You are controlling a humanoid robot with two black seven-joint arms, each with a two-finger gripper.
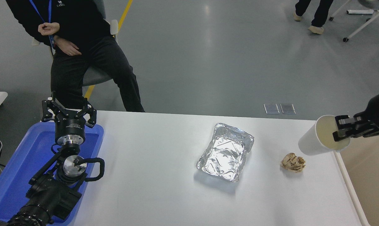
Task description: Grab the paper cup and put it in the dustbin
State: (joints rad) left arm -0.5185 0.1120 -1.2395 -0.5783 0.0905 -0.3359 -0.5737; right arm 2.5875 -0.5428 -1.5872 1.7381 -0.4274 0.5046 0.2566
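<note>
The right gripper point(340, 131) comes in from the right edge and pinches the paper cup point(318, 139) by its rim, one finger inside the cream mouth and the other outside the wall, so the cup hangs tilted in the air with its mouth turned right. It is above the table's point(158, 175) far right corner, at the edge of the dustbin point(346, 185), with the crumpled brown paper ball point(292, 162) nearer and the foil tray point(225, 151) to the left. The left gripper point(68, 113) rests parked over the blue tray point(16, 175) at far left, its jaws spread.

White paper cup point(312, 144) with cream inside, blue tray point(16, 175), silver foil tray point(225, 152), brown paper ball point(292, 162).
</note>
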